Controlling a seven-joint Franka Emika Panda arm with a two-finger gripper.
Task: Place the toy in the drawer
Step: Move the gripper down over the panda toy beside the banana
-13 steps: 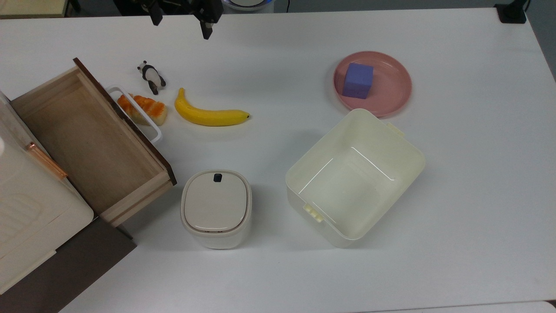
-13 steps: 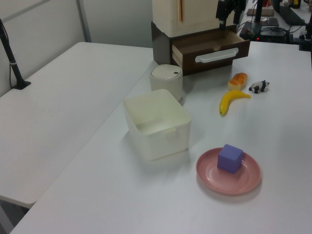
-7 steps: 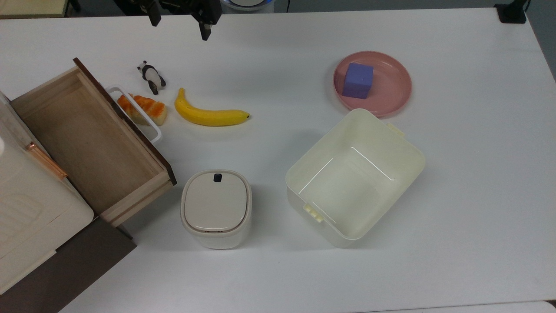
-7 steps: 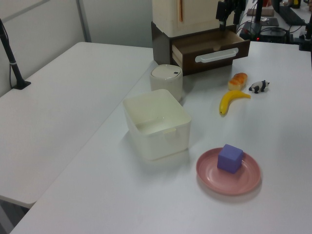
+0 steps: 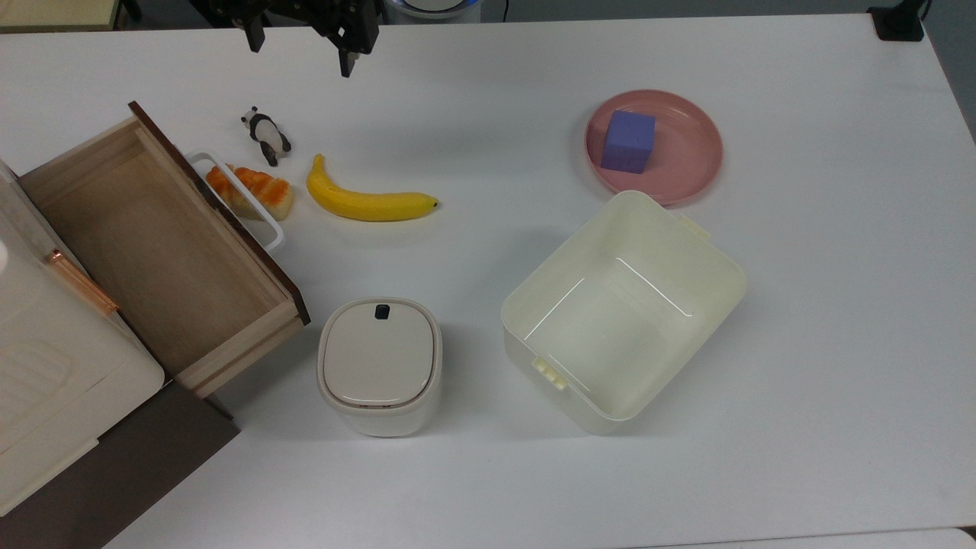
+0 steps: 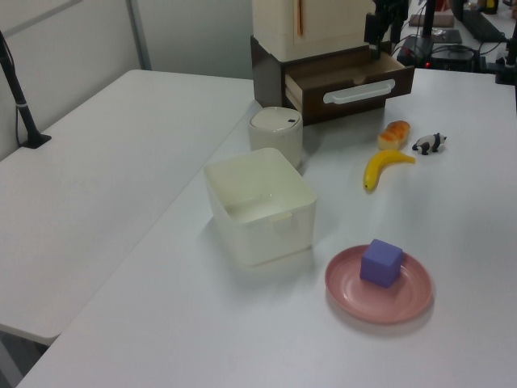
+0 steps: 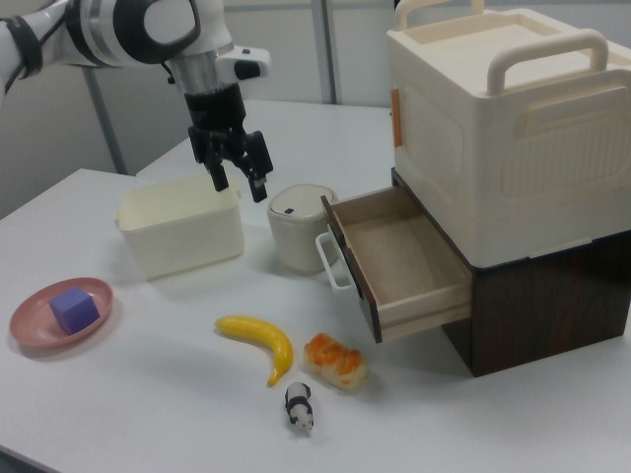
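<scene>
Hovering spread tool (image 7: 238, 182), toy (image 7: 299, 406) on table, drawer (image 7: 402, 258) interior open in right view

In the top view, toy (image 5: 265, 136) is standing at 2 o'clock of the drawer (image 5: 164, 252), bread (image 5: 252, 191) lying between them, banana (image 5: 366, 201) lying at 4 o'clock of toy, gripper (image 5: 299, 49) hanging at 1 o'clock.

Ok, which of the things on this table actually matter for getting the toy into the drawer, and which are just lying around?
For the job:
panda toy
open wooden drawer
hand, open, above the table

Lying about:
banana
orange bread piece
purple cube on pink plate
cream bin
lidded white container
</scene>
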